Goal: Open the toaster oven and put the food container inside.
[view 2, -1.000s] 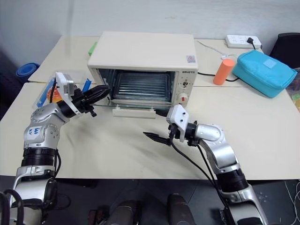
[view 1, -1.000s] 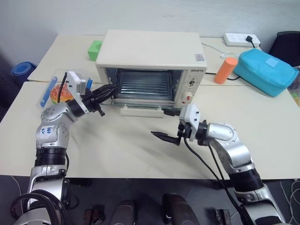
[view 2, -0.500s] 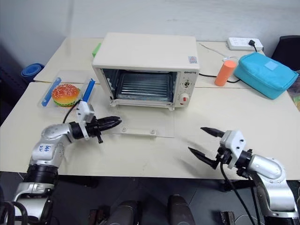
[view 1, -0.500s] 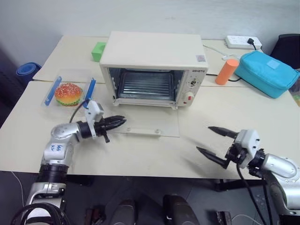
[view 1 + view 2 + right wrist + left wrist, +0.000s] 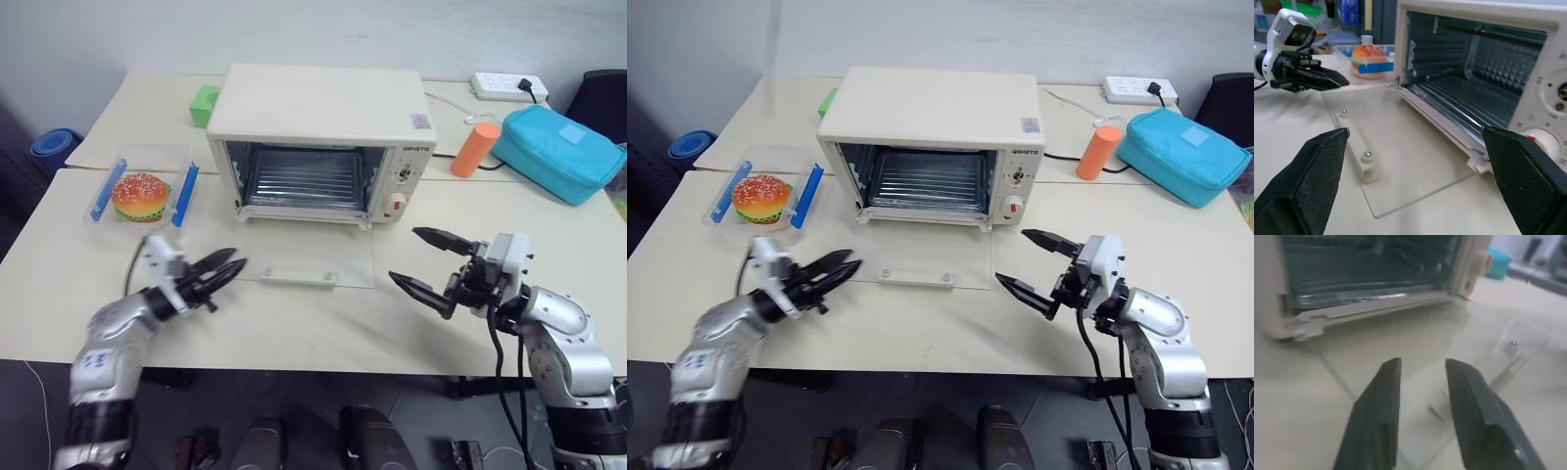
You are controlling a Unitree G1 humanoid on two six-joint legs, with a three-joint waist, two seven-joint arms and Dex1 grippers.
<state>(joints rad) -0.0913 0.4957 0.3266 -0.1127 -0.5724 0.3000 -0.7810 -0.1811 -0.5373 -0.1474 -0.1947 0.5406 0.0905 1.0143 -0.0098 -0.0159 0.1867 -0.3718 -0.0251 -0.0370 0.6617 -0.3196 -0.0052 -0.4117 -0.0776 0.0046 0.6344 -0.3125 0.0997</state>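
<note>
The cream toaster oven (image 5: 323, 117) stands at the middle back of the table. Its glass door (image 5: 312, 262) lies flat, with the white handle (image 5: 299, 277) at the near edge, and the wire rack inside shows. The food container (image 5: 143, 194), clear with blue clips and a burger inside, sits left of the oven. My left gripper (image 5: 236, 260) hovers off the door's left front corner, well in front of the container, open a little and empty; its fingers (image 5: 1385, 387) point over the glass. My right gripper (image 5: 404, 255) is open wide and empty, just right of the door.
A teal zip bag (image 5: 554, 149), an orange cylinder (image 5: 468, 149) and a white power strip (image 5: 505, 84) lie at the back right. A green block (image 5: 203, 104) sits behind the oven's left corner. Bare tabletop runs along the front edge.
The oven door has swung from half open to flat on the table. My left gripper pulled back from the oven toward the front and parted its fingers. My right gripper shifted right.
</note>
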